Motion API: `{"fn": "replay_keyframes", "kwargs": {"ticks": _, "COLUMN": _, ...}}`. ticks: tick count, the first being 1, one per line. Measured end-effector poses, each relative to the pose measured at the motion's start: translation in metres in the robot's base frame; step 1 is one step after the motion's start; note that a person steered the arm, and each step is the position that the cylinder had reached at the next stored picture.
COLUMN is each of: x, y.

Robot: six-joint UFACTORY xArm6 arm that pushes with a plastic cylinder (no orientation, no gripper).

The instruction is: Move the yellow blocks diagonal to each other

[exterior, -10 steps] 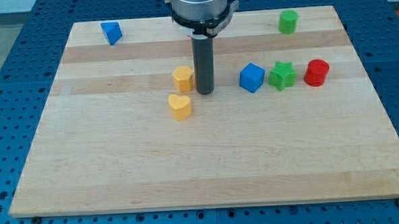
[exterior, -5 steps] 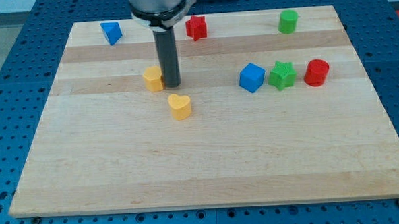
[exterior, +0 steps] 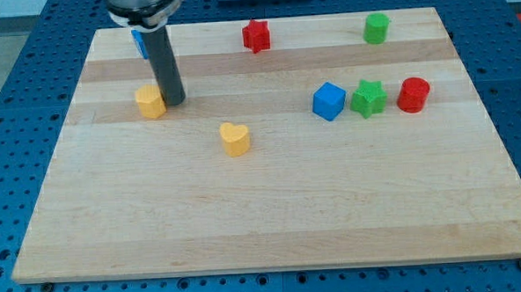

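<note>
Camera view gives you the whole bench (exterior: 272, 207), and what matters is how my tip (exterior: 174, 101) sits against the two yellow blocks. My tip rests on the board touching, or all but touching, the right-hand side of the yellow block (exterior: 151, 101) in the upper left part of the board; that block's shape is hard to read, roughly a squat faceted piece. So the block lies directly toward the view's left of the tip. There is no gripper on this arm, only the rod, so nothing is held; contact is by pushing alone.

The yellow heart (exterior: 235, 138) lies down and to the view's right of that block, well apart from it and from the tip. You can judge the pair as already offset both across and down the board, which reads as a diagonal arrangement; any further push leftward would mostly stretch the sideways gap.

Elsewhere, a blue block (exterior: 139, 41) is partly hidden behind the rod near the view's top left. A red star (exterior: 256, 35) and a green block (exterior: 376, 27) sit along the top edge. The blue cube (exterior: 328, 101), green star (exterior: 368, 98) and red cylinder (exterior: 413, 95) form a row on the right, clear of the work.
</note>
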State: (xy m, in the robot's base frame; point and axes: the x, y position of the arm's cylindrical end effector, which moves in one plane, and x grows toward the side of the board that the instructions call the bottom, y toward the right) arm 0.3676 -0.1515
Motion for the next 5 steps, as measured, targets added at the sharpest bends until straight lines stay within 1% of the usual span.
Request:
{"fn": "replay_keyframes", "kwargs": {"ticks": 1, "x": 0.0, "y": -0.021}}
{"fn": "replay_keyframes", "kwargs": {"ticks": 3, "x": 0.0, "y": -0.028}}
{"fn": "replay_keyframes", "kwargs": {"ticks": 4, "x": -0.009, "y": -0.027}}
{"fn": "replay_keyframes", "kwargs": {"ticks": 5, "x": -0.036, "y": -0.027}}
